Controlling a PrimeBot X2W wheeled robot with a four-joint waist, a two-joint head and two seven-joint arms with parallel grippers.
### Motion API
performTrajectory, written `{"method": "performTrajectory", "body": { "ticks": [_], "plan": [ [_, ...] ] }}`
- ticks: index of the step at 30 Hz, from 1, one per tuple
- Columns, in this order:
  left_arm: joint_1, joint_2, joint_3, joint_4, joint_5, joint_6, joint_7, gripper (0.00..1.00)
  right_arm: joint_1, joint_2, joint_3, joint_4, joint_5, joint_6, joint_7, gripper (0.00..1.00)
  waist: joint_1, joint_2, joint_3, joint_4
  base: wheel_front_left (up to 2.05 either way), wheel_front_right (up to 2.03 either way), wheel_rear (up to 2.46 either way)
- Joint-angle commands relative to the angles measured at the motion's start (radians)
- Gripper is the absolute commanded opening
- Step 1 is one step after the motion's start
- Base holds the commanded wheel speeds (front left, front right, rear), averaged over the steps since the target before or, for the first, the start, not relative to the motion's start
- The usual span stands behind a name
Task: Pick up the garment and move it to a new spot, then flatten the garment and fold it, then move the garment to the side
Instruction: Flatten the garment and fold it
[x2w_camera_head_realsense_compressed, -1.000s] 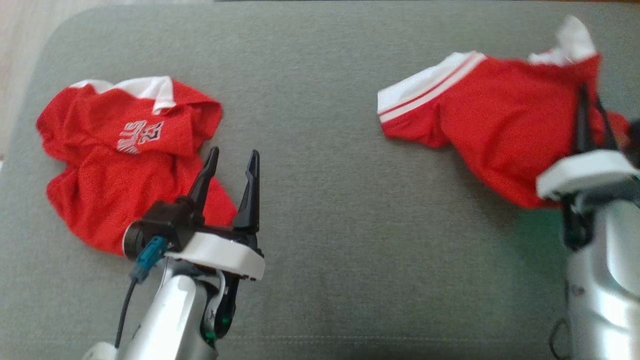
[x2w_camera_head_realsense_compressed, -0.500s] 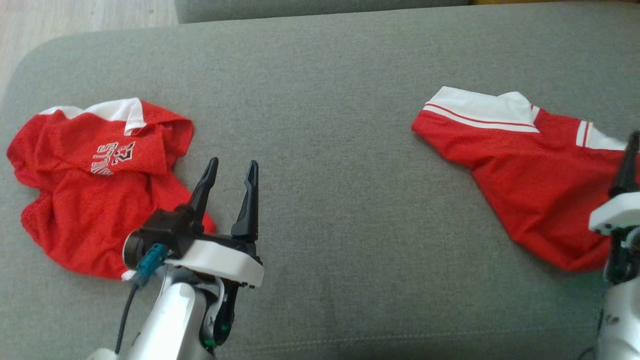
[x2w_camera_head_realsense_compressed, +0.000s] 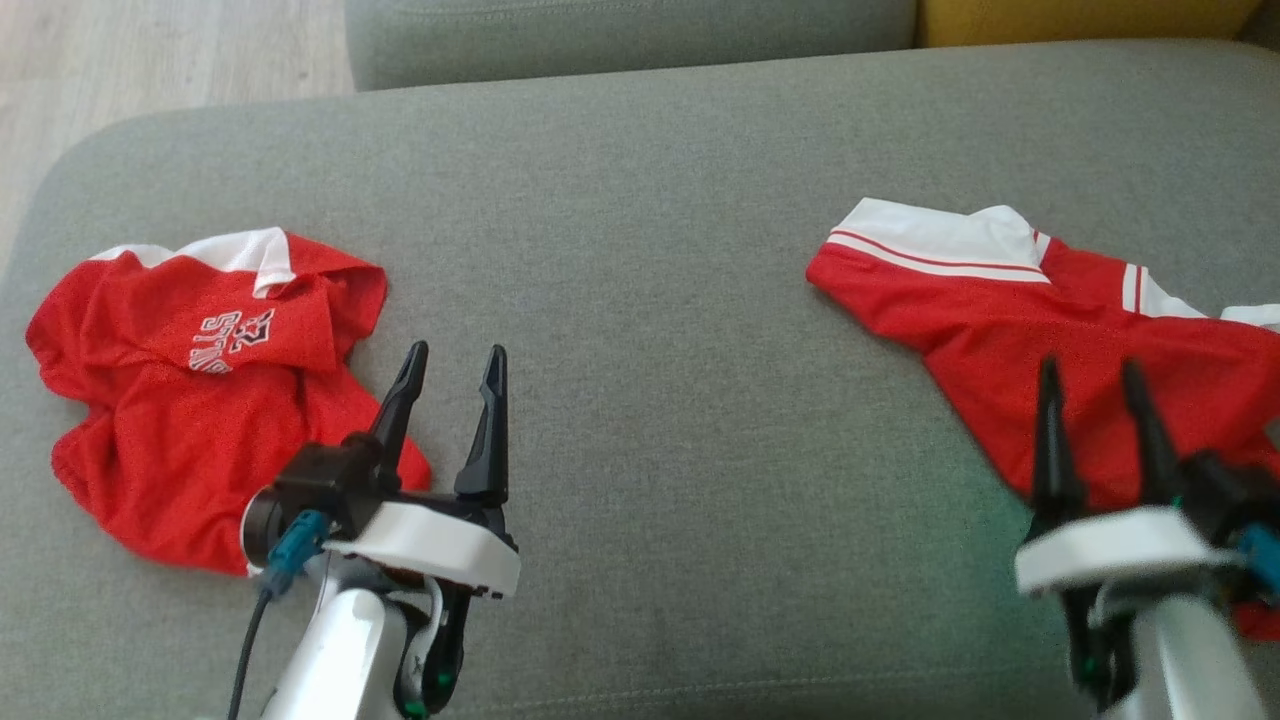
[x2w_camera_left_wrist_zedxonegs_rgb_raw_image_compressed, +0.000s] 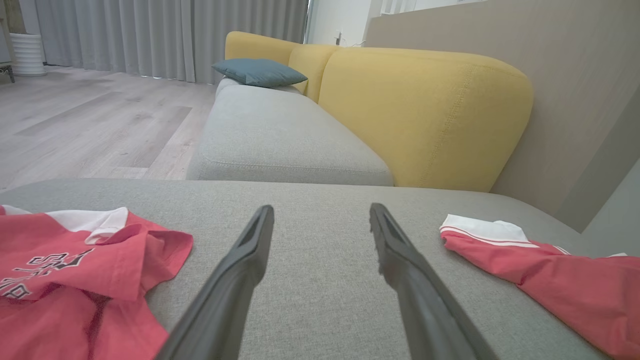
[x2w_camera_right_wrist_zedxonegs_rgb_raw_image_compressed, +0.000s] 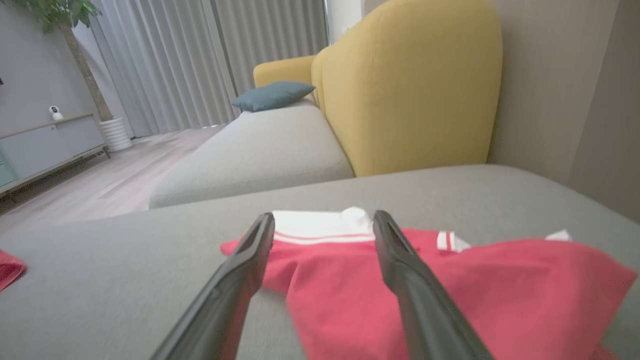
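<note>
Presently the right gripper (x2w_camera_head_realsense_compressed: 1088, 372) is standing with its jaws spread and empty, fingers pointing across the garment (x2w_camera_head_realsense_compressed: 1000, 310). The garment is lying on the cushion (x2w_camera_head_realsense_compressed: 650, 200), right of centre, its long axis running diagonally and its white-banded end pointing toward mid-cushion. The left gripper (x2w_camera_head_realsense_compressed: 457, 352), likewise spread and empty, is sitting well apart from it, beside the jersey (x2w_camera_head_realsense_compressed: 180, 400). The right arm is the nearer, so flattening is probably starting there.

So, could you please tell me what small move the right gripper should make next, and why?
Probably move the right gripper forward and right to the far, white-trimmed edge of the right-hand red garment and pinch it, ready to pull it flat. Its jaws stand open and hold nothing, and the garment lies slanted and creased on the grey cushion, not yet flattened or folded.
</note>
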Motion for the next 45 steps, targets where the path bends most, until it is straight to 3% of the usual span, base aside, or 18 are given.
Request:
{"method": "performTrajectory", "body": {
  "ticks": [1,8,16,28,34,43,45],
  "plan": [
    [-0.027,0.003,0.028,-0.038,-0.005,0.000,-0.005,1.00,-0.001,-0.006,0.035,-0.033,0.010,0.008,-0.012,1.00,0.0000,-0.0001,-0.006,0.001,0.00,0.00,0.00],
    [-0.013,0.003,0.019,-0.043,-0.001,-0.002,-0.005,1.00,0.044,-0.006,0.066,-0.016,0.026,0.008,-0.023,1.00,0.0000,-0.0001,-0.013,0.012,0.00,0.00,0.00],
    [-0.023,0.003,0.001,-0.042,0.005,-0.009,-0.005,1.00,-0.096,-0.006,-0.013,0.014,-0.045,0.008,0.045,1.00,0.0000,-0.0001,0.025,0.045,0.00,0.00,0.00],
    [-0.082,0.003,-0.027,-0.037,0.009,-0.015,-0.005,1.00,-0.480,-0.029,-0.291,0.319,-0.194,0.008,0.346,1.00,0.0000,-0.0001,0.159,0.134,0.00,0.00,0.00],
    [-0.104,0.003,-0.028,-0.039,0.008,-0.015,-0.005,1.00,-0.578,-0.070,-0.349,0.431,-0.233,0.008,0.387,1.00,0.0000,-0.0001,0.201,0.151,0.00,0.00,0.00],
    [-0.130,0.003,-0.032,-0.040,0.005,-0.012,-0.005,1.00,-0.663,-0.099,-0.354,0.553,-0.259,0.008,0.388,1.00,0.0000,-0.0001,0.234,0.147,0.00,0.00,0.00],
    [-0.134,0.003,-0.035,-0.038,0.004,-0.011,-0.005,1.00,-0.676,-0.098,-0.338,0.574,-0.249,0.008,0.376,0.00,0.0000,-0.0001,0.237,0.144,0.00,0.00,0.00]
  ]
}}
